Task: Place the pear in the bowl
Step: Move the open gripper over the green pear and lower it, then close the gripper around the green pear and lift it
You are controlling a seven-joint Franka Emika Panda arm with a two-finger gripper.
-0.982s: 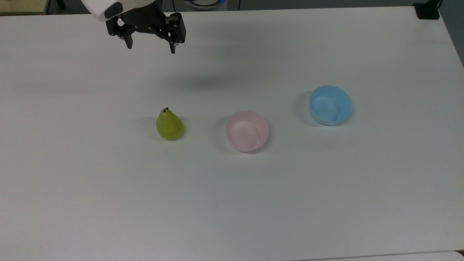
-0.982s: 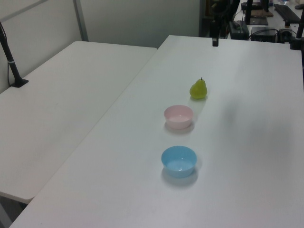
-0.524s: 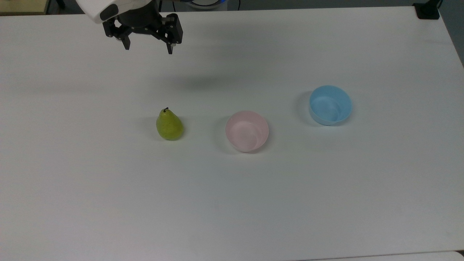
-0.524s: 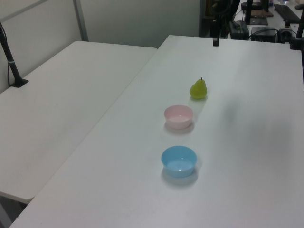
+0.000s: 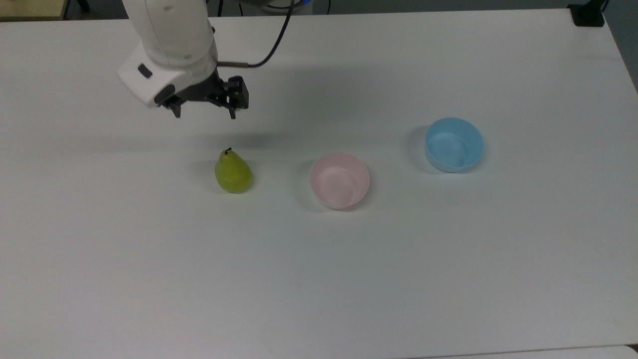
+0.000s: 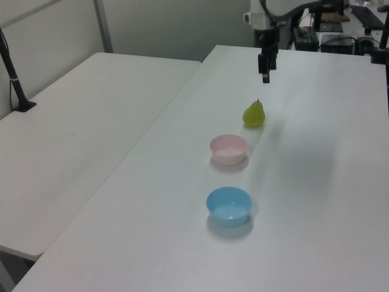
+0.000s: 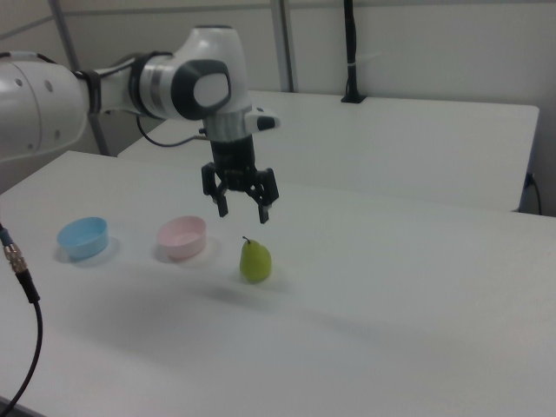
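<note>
A yellow-green pear (image 5: 233, 171) (image 6: 254, 114) (image 7: 254, 261) stands upright on the white table, stem up. To its right in the top view sits the pale pink bowl (image 5: 340, 180) (image 6: 228, 149) (image 7: 182, 237), with nothing in it. My gripper (image 5: 204, 114) (image 6: 265, 78) (image 7: 245, 214) hangs open in the air above the table, a little above and behind the pear, touching nothing. Its two black fingers (image 7: 265, 211) point down, spread wider than the pear.
A light blue bowl (image 5: 454, 144) (image 6: 229, 206) (image 7: 83, 237) sits beyond the pink one, away from the pear. A second white table (image 6: 73, 134) adjoins this one. A black cable (image 7: 22, 287) hangs at the right view's left edge.
The arm has swung out over the table and the open gripper has come down toward the pear. The pear and both bowls have stayed put.
</note>
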